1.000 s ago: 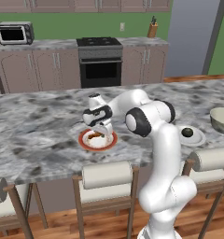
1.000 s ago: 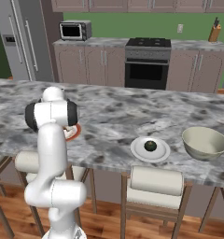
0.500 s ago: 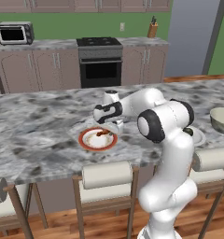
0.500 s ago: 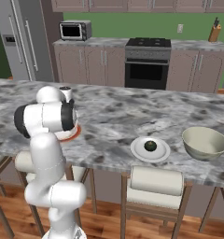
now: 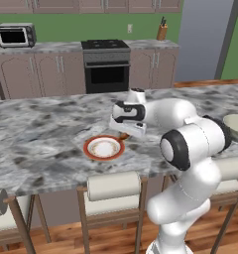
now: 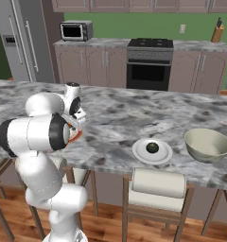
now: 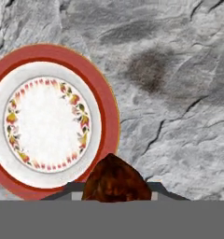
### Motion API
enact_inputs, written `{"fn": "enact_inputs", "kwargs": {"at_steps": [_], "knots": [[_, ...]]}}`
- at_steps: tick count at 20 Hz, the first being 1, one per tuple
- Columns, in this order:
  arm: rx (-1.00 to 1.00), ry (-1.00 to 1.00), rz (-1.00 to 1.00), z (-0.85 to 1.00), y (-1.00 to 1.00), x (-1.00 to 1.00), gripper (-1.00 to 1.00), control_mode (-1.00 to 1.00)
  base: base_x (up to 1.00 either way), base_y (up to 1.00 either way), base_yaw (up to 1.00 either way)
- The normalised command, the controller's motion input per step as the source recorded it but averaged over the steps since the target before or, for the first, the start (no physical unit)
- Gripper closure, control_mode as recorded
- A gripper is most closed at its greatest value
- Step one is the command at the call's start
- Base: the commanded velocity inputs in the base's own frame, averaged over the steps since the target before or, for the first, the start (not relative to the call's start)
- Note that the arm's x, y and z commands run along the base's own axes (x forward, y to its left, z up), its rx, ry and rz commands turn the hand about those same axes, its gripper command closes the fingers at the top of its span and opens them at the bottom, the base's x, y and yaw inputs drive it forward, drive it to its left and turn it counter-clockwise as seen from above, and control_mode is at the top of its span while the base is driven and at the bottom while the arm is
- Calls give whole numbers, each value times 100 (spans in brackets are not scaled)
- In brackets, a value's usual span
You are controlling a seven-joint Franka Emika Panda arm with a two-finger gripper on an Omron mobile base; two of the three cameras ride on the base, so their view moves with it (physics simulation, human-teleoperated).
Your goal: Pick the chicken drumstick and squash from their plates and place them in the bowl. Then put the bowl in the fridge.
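- The chicken drumstick is seen in the hand view as a brown lump rising between the gripper's finger tips, held off the marble counter; it is foreshortened there, so its long axis appears to run along the gripper's line of sight, thick end towards the counter (this cannot be fully confirmed).
- In the left base view a small brown piece of the drumstick shows just below the gripper, beside the right edge of the red-rimmed plate.
- The jaws are narrowed and closed around the drumstick.
- The red-rimmed plate is bare in the hand view, its floral inner ring fully visible.
- The right base view gives what the other two do not: a second, white plate carrying the dark green squash, and the whole cream bowl just to its right, near the island's near edge.
- The grey fridge stands far left in that view; the gripper itself is visible there just right of the arm's large near joint.
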Motion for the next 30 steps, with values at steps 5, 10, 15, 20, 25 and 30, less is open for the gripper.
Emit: {"fn": "enact_inputs", "kwargs": {"at_steps": [5, 10, 15, 20, 25, 30], "knots": [[-7, 0, 25, 52, -33, -50, 100, -100, 0, 0, 0], [-1, -12, 21, 36, -48, -64, 100, -100, 0, 0, 0], [0, -17, 19, 32, -50, -59, 100, -100, 0, 0, 0], [0, -16, 9, 31, -53, -39, 100, -100, 0, 0, 0], [0, -5, 0, 33, -56, -12, 100, -100, 0, 0, 0], [0, 0, -5, 34, -65, -14, 100, -100, 0, 0, 0]]}}
